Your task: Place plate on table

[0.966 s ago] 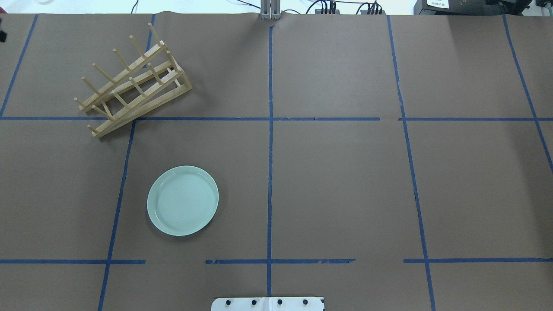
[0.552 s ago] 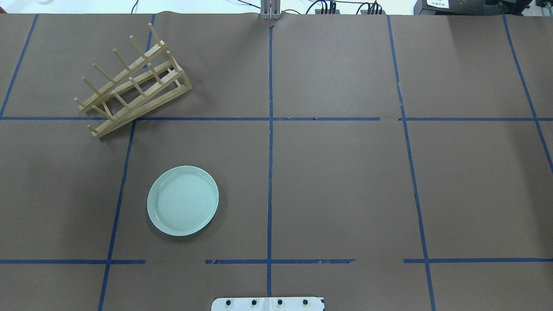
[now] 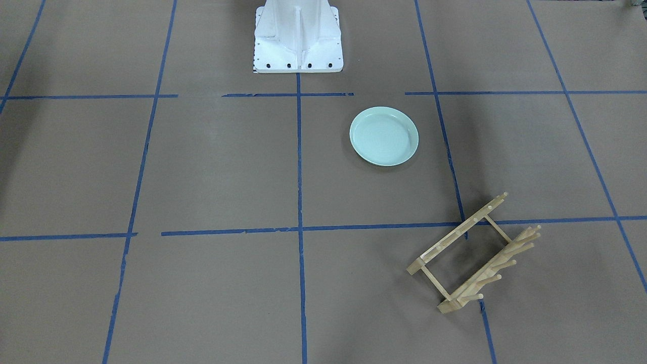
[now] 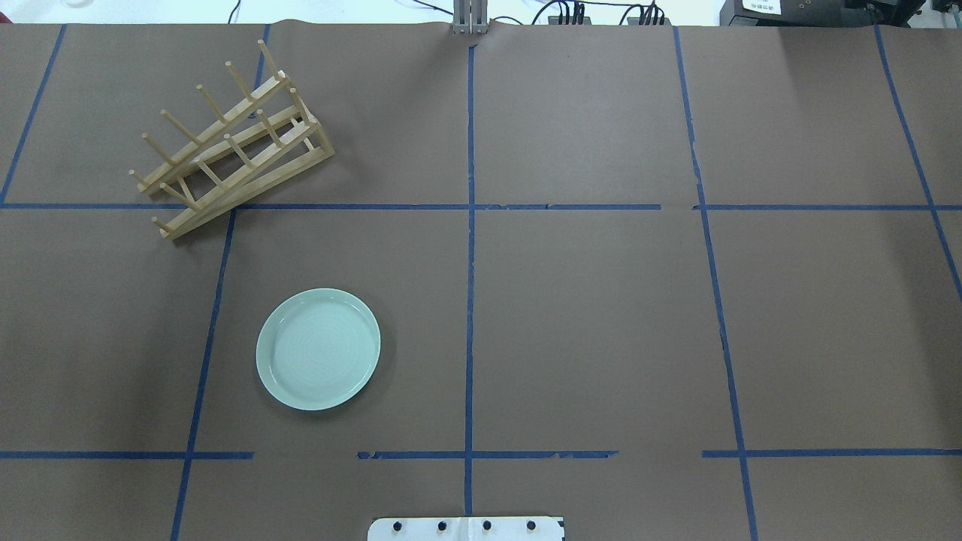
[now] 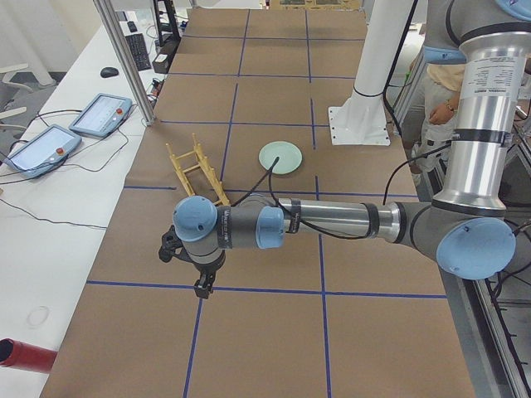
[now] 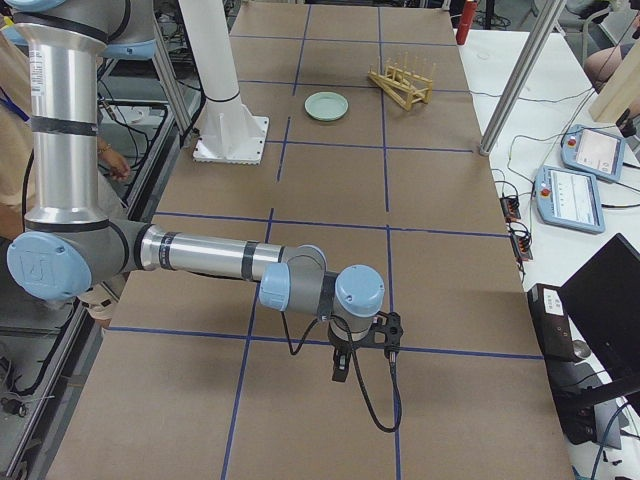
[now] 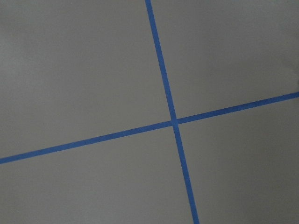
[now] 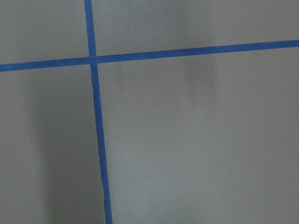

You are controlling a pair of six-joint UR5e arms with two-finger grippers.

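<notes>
The pale mint-green plate (image 4: 318, 349) lies flat on the brown table (image 4: 586, 323), near the robot base on its left side. It also shows in the front-facing view (image 3: 384, 136) and in both side views (image 5: 280, 156) (image 6: 326, 106). Nothing touches it. My left gripper (image 5: 202, 286) hangs over bare table far out to the left, well away from the plate. My right gripper (image 6: 340, 370) hangs over bare table far out to the right. Each shows only in a side view, so I cannot tell whether it is open or shut. Both wrist views show only brown table and blue tape.
A light wooden peg rack (image 4: 229, 143) stands at an angle beyond the plate, at the far left; it holds nothing. The white robot base (image 3: 298, 38) stands at the table's near edge. Operator tablets (image 6: 585, 180) lie on a side bench.
A small dark part at the overhead view's left edge has gone out of view. The plate and the rack have not moved.
</notes>
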